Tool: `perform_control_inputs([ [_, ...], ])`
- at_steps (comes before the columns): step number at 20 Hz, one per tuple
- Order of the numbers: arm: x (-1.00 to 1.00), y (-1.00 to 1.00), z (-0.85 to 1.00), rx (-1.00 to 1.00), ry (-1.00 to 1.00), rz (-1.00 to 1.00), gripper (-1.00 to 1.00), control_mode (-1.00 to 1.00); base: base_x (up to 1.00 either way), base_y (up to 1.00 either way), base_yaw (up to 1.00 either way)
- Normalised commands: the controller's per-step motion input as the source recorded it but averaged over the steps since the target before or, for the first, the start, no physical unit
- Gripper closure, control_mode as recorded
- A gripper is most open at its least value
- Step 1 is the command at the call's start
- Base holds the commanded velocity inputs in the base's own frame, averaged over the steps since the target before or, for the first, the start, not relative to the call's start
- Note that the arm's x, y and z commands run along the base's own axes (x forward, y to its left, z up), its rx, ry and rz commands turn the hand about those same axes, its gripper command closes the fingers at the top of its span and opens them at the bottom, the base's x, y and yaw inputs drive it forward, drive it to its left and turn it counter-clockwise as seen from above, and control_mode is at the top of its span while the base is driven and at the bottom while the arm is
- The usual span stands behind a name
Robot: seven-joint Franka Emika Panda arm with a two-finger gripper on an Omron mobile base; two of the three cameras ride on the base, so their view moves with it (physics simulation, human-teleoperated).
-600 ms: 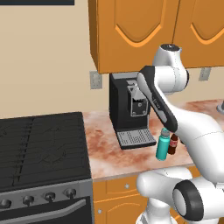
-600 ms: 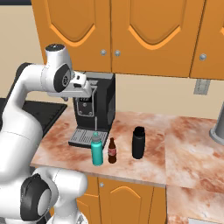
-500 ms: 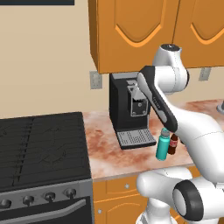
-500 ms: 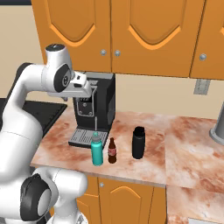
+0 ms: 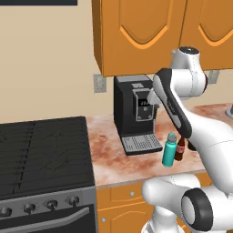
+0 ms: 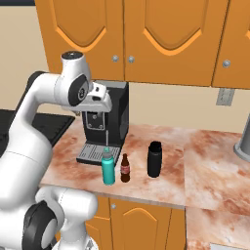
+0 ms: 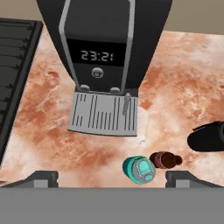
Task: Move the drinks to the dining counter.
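Observation:
Three drinks stand in a row on the marbled worktop: a teal bottle with a grey cap, a small brown bottle just to its right, and a black flask further right. My gripper hangs high above them in front of the coffee machine, open wide and empty. From the hand view I look down on the teal bottle, the brown bottle and the flask. The dining counter is out of view.
A black coffee machine stands at the back of the worktop under orange wall cabinets. A black stove adjoins the worktop on the left. A tall grey steel cylinder stands at the far right.

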Motion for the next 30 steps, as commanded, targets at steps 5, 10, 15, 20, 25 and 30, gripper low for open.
perform_control_inputs([
  [5,-0.12,-0.20,-0.03,0.00,0.00,0.00,-1.00,-1.00,0.00,0.00,0.00],
  [10,0.00,-0.20,-0.23,0.00,0.01,0.00,-1.00,-1.00,0.00,0.00,0.00],
  [15,0.00,-0.29,-0.33,0.00,0.00,0.00,-1.00,-1.00,0.00,0.00,0.00],
  [20,0.02,-0.47,-0.29,0.00,0.00,0.00,-1.00,-1.00,0.00,0.00,0.00],
  [25,0.02,-0.45,-0.23,0.00,0.00,0.00,-1.00,-1.00,0.00,0.00,0.00],
  [30,0.08,-0.21,-0.25,0.00,0.00,0.00,-1.00,-1.00,0.00,0.00,0.00],
])
